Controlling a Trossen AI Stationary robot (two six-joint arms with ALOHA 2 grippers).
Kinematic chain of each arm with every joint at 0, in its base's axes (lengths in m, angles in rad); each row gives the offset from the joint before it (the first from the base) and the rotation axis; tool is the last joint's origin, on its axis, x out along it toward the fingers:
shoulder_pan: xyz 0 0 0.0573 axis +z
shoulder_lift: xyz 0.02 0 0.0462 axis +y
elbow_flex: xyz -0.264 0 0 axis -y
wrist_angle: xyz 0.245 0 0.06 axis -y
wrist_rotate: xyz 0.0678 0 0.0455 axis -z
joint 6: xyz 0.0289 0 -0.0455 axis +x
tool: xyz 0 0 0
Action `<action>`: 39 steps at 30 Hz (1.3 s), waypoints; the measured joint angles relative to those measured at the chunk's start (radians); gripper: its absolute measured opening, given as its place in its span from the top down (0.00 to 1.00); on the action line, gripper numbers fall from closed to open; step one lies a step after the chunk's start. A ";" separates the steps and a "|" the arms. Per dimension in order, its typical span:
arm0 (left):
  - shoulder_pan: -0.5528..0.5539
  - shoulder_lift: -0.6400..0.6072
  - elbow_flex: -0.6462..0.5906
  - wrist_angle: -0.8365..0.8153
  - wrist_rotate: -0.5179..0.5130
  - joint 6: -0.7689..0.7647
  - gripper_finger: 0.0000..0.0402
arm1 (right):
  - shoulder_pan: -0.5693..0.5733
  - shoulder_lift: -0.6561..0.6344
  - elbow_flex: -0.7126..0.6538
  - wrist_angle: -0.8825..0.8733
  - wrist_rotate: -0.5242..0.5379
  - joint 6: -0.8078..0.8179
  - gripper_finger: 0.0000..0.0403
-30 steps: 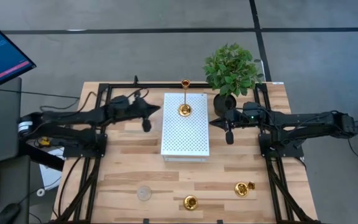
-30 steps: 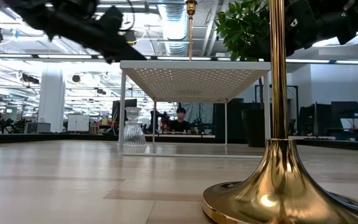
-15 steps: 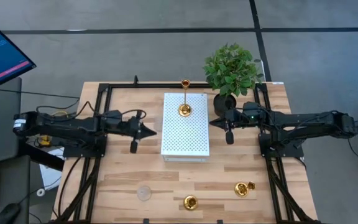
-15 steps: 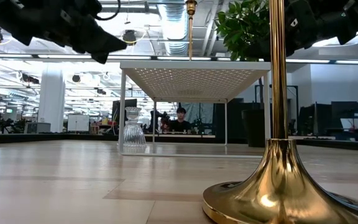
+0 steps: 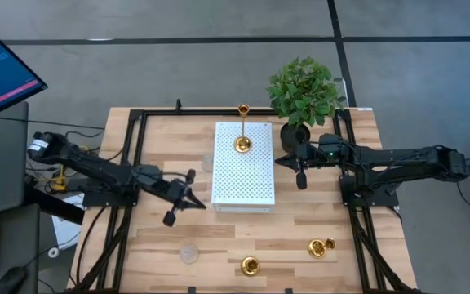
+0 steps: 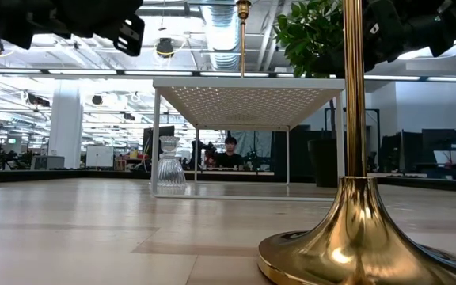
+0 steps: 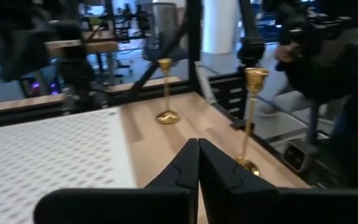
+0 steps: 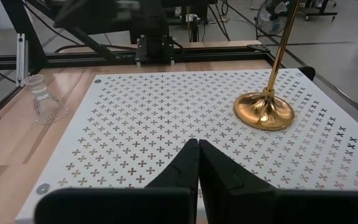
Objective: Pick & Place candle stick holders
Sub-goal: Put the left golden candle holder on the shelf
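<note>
My left gripper [image 5: 172,214] hung over the table at about eight o'clock from the white perforated box [image 5: 243,167], its fingers pressed together on nothing — in my left wrist view the two dark tips [image 7: 197,163] met in a closed wedge. My right gripper [image 5: 300,178] waited just off the box's three o'clock side, likewise pinched shut and empty, its fingertips [image 8: 197,163] closed over the edge of the perforated top. On that box, near its twelve o'clock end, stood a tall gold candle stick holder [image 5: 242,131], upright on its round base. A clear glass holder [image 5: 207,162] sat on the wood just beside the box's nine o'clock side; I could see it through my right wrist camera too [image 8: 44,101]. A second glass holder [image 5: 189,254] stood near the table's front edge, at roughly six o'clock from my left gripper. Two more gold holders kept to that front stretch — one [image 5: 250,265] at six o'clock from the box, the other [image 5: 321,247] farther toward four o'clock. The potted green plant [image 5: 303,94] stood at the box's one o'clock corner, beside my right arm.
</note>
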 joint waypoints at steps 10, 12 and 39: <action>-0.060 0.309 0.126 0.104 -0.002 -0.001 0.99 | 0.001 0.000 0.000 0.000 0.000 0.003 1.00; -0.061 0.358 0.165 0.100 -0.002 -0.003 0.98 | 0.006 0.000 0.000 -0.009 0.000 0.042 1.00; -0.208 0.738 0.411 0.196 -0.007 -0.057 0.96 | 0.201 0.000 0.000 0.045 0.000 0.089 1.00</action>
